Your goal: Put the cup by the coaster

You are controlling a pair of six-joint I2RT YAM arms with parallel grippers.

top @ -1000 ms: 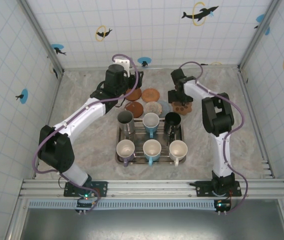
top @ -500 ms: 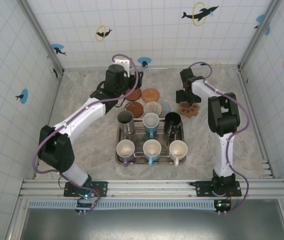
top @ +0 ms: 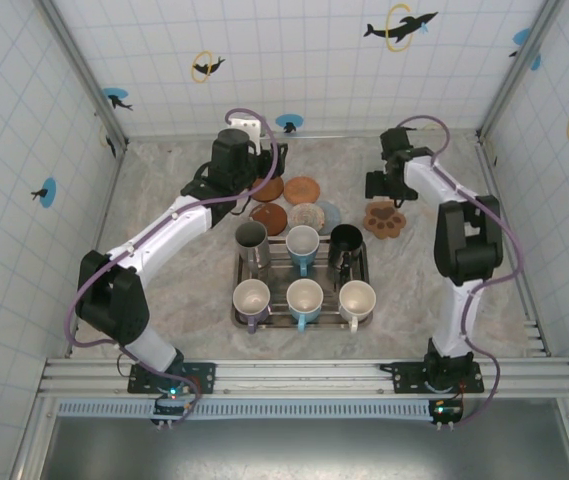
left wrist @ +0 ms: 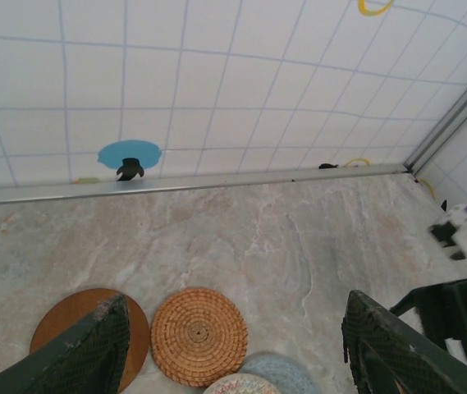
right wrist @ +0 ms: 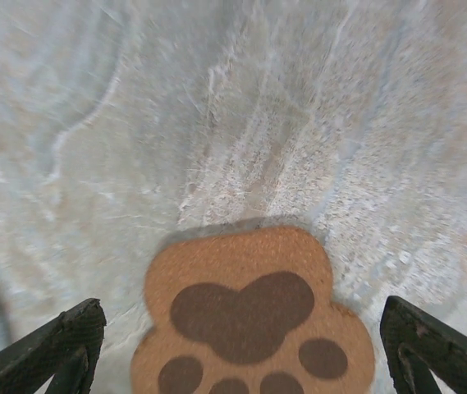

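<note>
Cups: six stand upright in the shallow metal tray at the centre of the marbled counter. None is beside a coaster yet.
- Far row, left to right: brushed steel cup, light blue mug, glossy black mug.
- Near row: three pale mugs.

Coasters: the brown paw-shaped coaster lies alone on bare counter, just right of the tray's far right corner. The cluster of round coasters sits along the tray's far edge.

Right arm: jaws spread wide and empty, hovering just to the far side of the paw coaster. In the right wrist view the coaster lies between the two fingers.

Left arm: jaws partly apart and empty, over the far-left round coasters. The woven rattan coaster is in the left wrist view.

Key relation: the frames do not settle which cup is meant. The black mug is closest to the paw coaster, so it is the likely pick. It lies nearward and slightly left of the right jaws, with the paw coaster between them. The right arm is the nearer arm. The mug's long axis is vertical, so the jaws would need to travel nearward over the coaster and straddle the rim or wall.
</note>
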